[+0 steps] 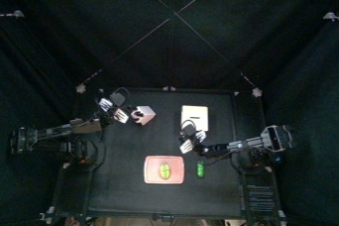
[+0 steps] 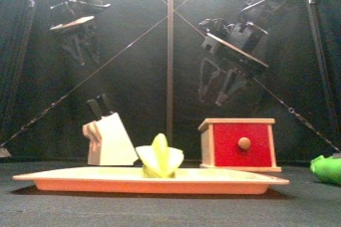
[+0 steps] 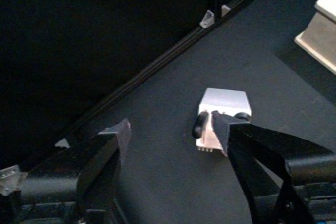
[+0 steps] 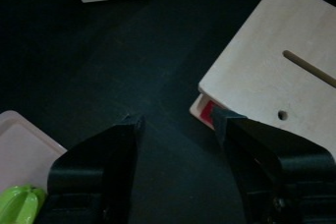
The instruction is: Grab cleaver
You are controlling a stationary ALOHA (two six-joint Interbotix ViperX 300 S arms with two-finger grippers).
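The left gripper [image 3: 178,159], jaws wide open, hangs above the knife block [image 3: 221,118] holding the cleaver [image 3: 199,128], whose black handle rises from the block's top between the jaws, nearer this arm.

1. Black curtains [image 1: 79,22] closed in the pen on every side.
2. A small black table [image 1: 166,141] stood in the middle.
3. Thin cords [image 2: 170,32] crossed against the dark backdrop.
4. Light was dim.

Dim throughout; black curtains [image 2: 40,92] swallowing light; soft overhead glow on pale tray [image 2: 80,178]; wrist views slightly blurred.
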